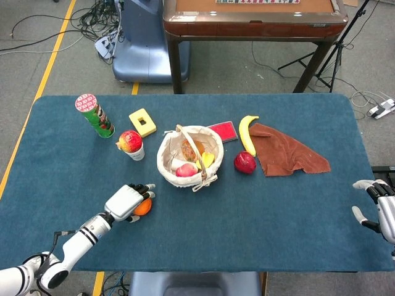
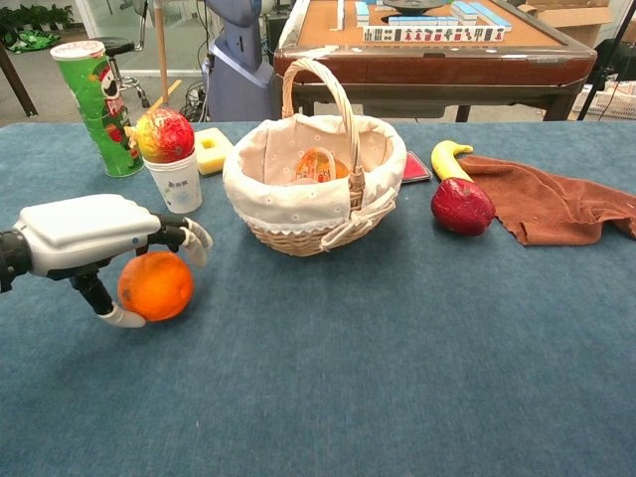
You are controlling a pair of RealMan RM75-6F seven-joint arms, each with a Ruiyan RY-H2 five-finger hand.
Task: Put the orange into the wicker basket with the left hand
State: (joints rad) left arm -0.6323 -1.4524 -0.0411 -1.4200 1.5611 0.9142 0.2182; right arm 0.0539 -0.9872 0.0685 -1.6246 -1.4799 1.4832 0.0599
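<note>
The orange [image 1: 142, 208] [image 2: 156, 286] lies on the blue table, left of and nearer than the wicker basket [image 1: 168, 166] [image 2: 260, 214]. My left hand [image 1: 128, 201] [image 2: 89, 234] sits over the orange: its fingers [image 2: 195, 237] curl down its far side and the thumb [image 2: 117, 317] lies against its near lower side. The orange still rests on the table. The basket holds several fruits and has an upright handle [image 2: 316, 75]. My right hand [image 1: 378, 208] hovers at the table's right edge, fingers apart and holding nothing.
A paper cup with a red-yellow fruit [image 2: 167, 149] stands just behind the left hand. Further left is a green can [image 2: 97, 104], with a yellow block [image 2: 213, 149] behind the cup. Right of the basket are a red fruit [image 2: 461, 206], a banana [image 2: 449, 157] and a brown cloth [image 2: 556, 204].
</note>
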